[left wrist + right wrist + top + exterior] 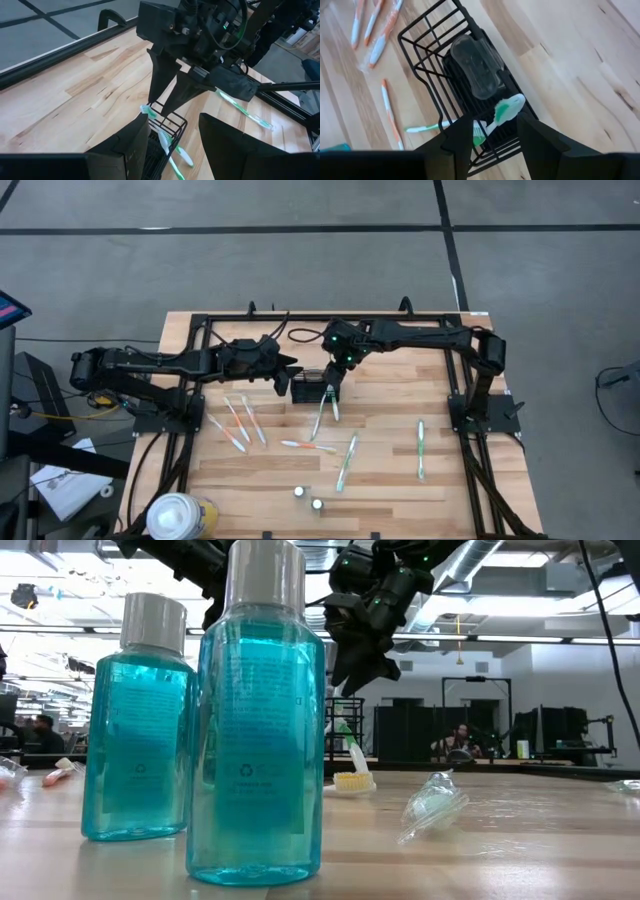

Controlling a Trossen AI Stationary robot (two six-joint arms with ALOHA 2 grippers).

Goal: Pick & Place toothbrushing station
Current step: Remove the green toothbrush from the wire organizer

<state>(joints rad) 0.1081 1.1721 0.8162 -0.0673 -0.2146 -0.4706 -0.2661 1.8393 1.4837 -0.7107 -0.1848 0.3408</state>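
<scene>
Black fingers of the right end effector [495, 135] are standing apart directly above the wire holder [470, 75], straddling the green-and-white toothbrush [506, 111] that is leaning over the holder's rim; no finger is visibly touching it. A clear plastic piece [477, 67] is lying inside the holder. In the high view this end effector [331, 392] is hanging at the holder's [307, 388] right edge, near the counter's [400, 470] middle back. The left end effector [172, 135] is hovering just beside the holder's [165, 125] other side, fingers apart and gripping nothing. Orange-and-white toothbrushes [238, 422] are lying on the counter in front of the left arm, with green ones [346, 462] farther right. Two blue bottles [255, 720] are standing near the front edge, and a white-and-yellow container [178, 516] is sitting at the front left corner.
</scene>
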